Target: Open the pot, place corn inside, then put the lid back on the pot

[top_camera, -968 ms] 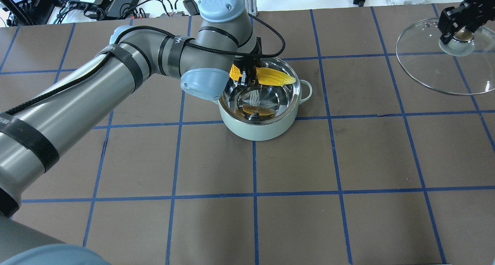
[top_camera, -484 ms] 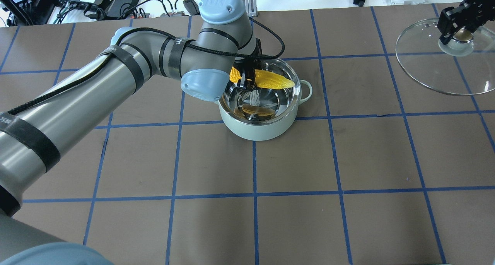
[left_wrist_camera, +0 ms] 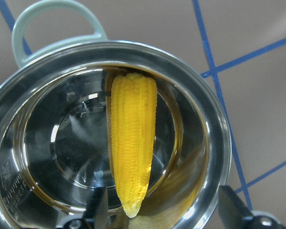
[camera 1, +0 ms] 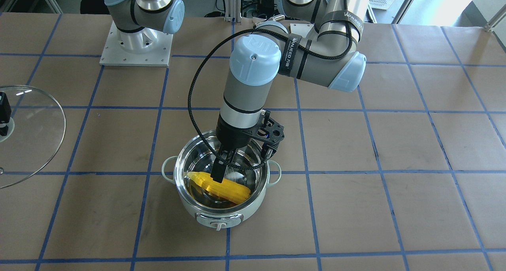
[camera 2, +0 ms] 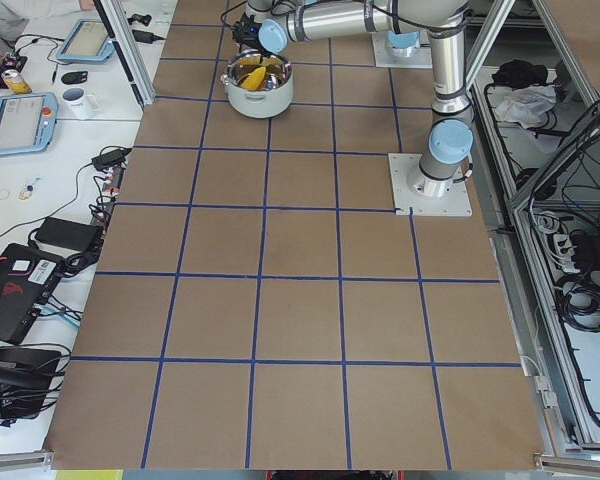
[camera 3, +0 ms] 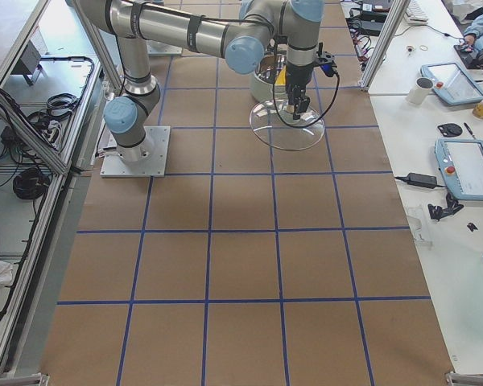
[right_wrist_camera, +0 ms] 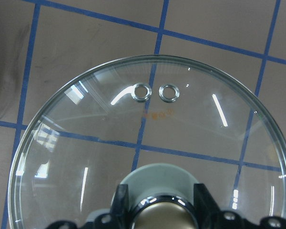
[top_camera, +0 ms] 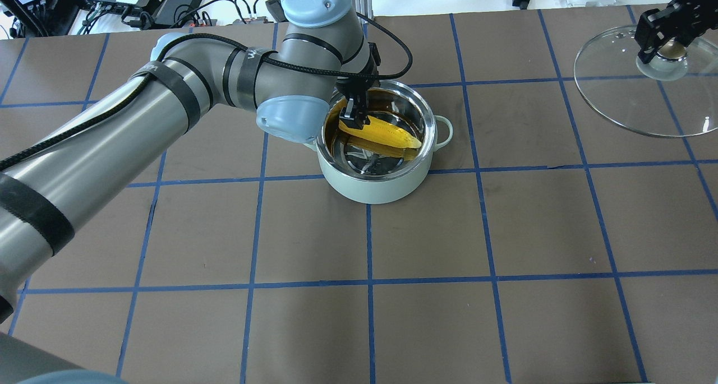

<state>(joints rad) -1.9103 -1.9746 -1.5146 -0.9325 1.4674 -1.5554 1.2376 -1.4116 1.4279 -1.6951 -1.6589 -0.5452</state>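
Note:
The mint-green pot (top_camera: 373, 185) stands open near the table's middle, also in the front view (camera 1: 221, 215). The yellow corn (top_camera: 381, 133) lies slanted inside it against the steel wall, and shows in the front view (camera 1: 225, 188) and the left wrist view (left_wrist_camera: 132, 148). My left gripper (camera 1: 242, 163) hangs over the pot, open, its fingers (left_wrist_camera: 97, 210) wide apart on either side of the corn's tip. My right gripper (top_camera: 667, 47) is shut on the knob (right_wrist_camera: 164, 212) of the glass lid (top_camera: 628, 101), held at the far right.
Brown paper with a blue tape grid covers the table (top_camera: 426, 232). Cables and electronics (top_camera: 134, 0) lie beyond the far edge. The right arm's base plate (camera 1: 136, 45) is bolted near the robot side.
The corn was held over the pot's far rim; now it lies down inside the pot. The left gripper has let it go and risen slightly. The right arm and lid have not moved.

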